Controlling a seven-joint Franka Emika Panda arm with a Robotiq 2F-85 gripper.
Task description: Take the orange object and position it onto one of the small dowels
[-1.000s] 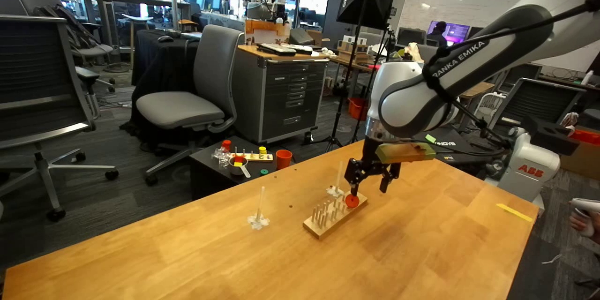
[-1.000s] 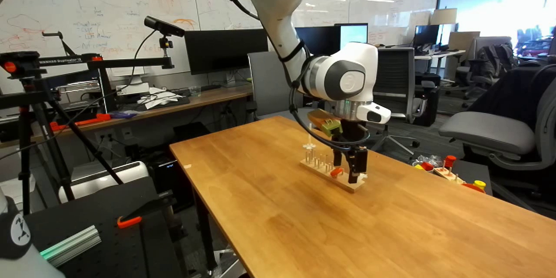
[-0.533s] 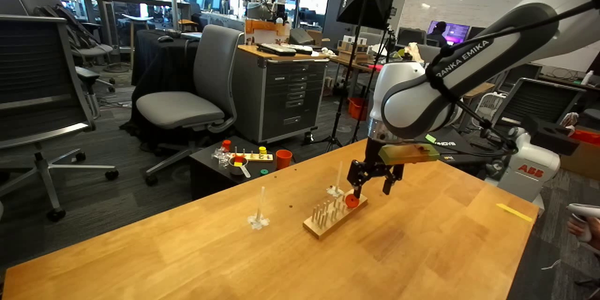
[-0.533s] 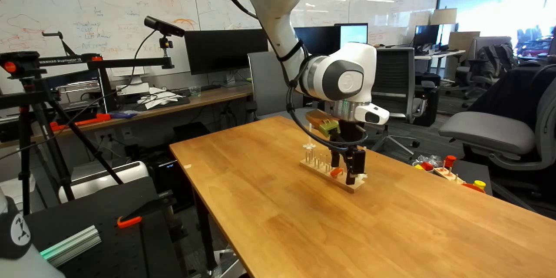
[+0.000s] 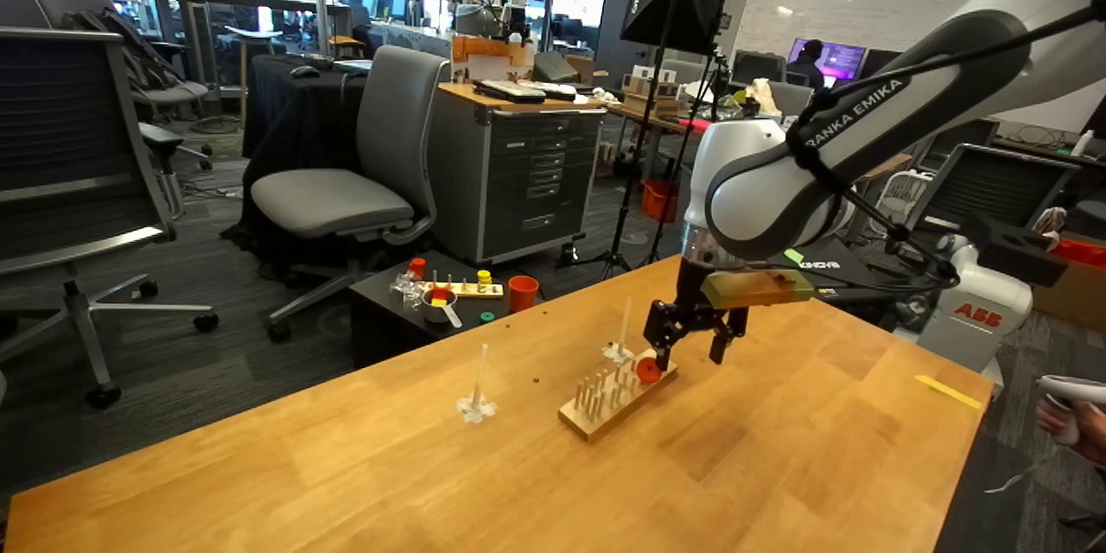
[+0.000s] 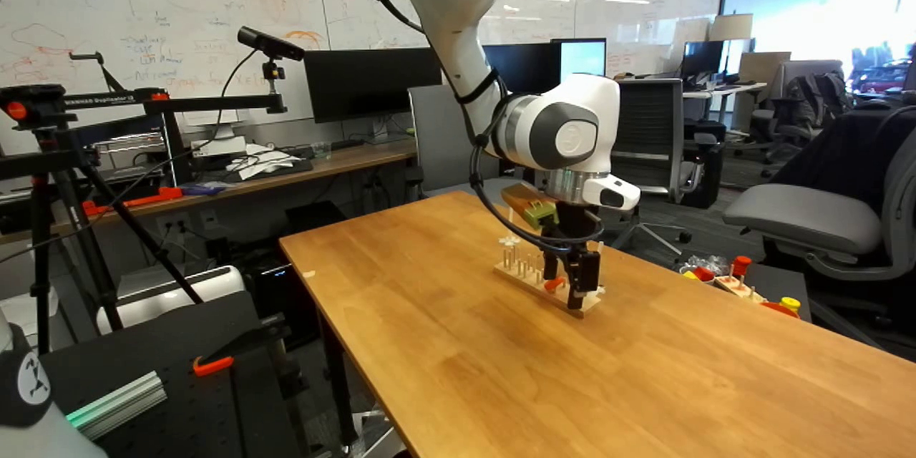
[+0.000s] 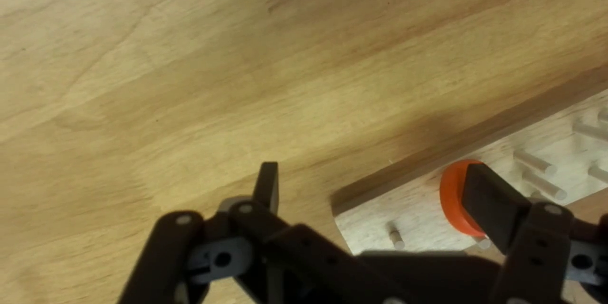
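A round orange object (image 5: 648, 370) rests tilted on the light-wood base (image 7: 375, 218), close to the board's near end in the wrist view. Small pale dowels (image 5: 596, 396) rise from that base, and a lone dowel (image 7: 396, 238) stands between the disc and the end. My gripper (image 7: 370, 166) is open, holding nothing. Its right finger in the wrist view passes in front of the orange object (image 7: 453, 194) and hides part of it; contact cannot be told. The left finger (image 7: 267, 185) is over bare table. In an exterior view the gripper (image 6: 563, 291) hangs low over the board's end.
Taller thin rods on taped feet stand near the board: a rod (image 5: 479, 376) and another rod (image 5: 624, 327). Past the table edge, a dark side table carries an orange cup (image 5: 523, 294) and a second peg board (image 5: 471, 288).
My gripper has shifted sideways a little, toward the board's end. The orange object and the board have not visibly moved. The jaws have stayed wide.
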